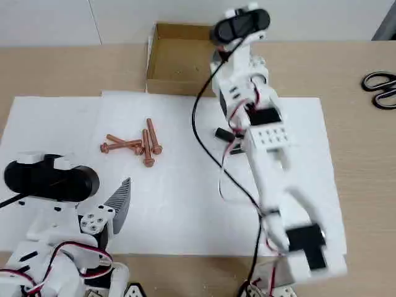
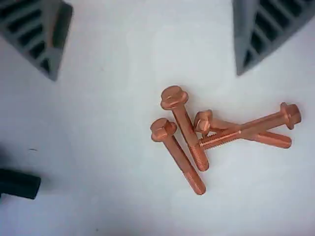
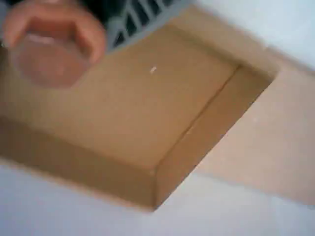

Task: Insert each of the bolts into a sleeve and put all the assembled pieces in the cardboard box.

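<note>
here, four copper bolts (image 2: 187, 130) lie in a loose heap on the white sheet (image 1: 173, 204), two of them crossed and the others touching or just beside them. a black sleeve (image 2: 17, 183) lies near the heap but apart from it. the left tool (image 2: 145, 73) hangs over the bolts with its fingers spread wide and nothing between them. the right tool (image 3: 98, 34) is above the open cardboard box (image 3: 74, 162) at the sheet's far edge, apparently pinching a blurred copper piece (image 3: 49, 46), perhaps a bolt head. scissors (image 1: 380, 86) rest on the wooden surface (image 1: 55, 68), well apart.
</note>
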`<state>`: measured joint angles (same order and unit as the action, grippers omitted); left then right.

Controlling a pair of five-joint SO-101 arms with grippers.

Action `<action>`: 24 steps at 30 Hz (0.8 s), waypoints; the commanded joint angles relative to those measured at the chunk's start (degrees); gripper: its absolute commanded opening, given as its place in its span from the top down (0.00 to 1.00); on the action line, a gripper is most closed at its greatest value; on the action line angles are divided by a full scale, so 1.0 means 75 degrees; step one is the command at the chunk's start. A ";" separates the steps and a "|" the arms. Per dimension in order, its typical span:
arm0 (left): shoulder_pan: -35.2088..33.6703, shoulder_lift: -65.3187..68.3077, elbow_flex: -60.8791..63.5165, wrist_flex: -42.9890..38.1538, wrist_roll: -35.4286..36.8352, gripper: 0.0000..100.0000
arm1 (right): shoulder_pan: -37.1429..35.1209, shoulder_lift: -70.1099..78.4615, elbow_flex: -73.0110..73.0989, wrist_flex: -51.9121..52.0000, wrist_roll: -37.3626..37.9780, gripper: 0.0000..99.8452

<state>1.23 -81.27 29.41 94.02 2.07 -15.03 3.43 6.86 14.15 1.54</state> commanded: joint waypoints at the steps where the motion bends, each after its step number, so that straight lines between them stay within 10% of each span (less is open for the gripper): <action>1: -0.0047 0.0000 0.0006 -0.0070 -0.0023 0.78 | 0.0076 0.1506 -0.1911 -0.0908 0.0012 1.00; 24: -0.0422 0.0012 0.0006 -0.0070 -0.0023 0.78 | -0.0533 0.7355 -0.7021 -0.2315 0.0363 0.98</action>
<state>-1.49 -81.27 29.41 94.02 2.07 -18.46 58.99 -40.70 -1.58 1.89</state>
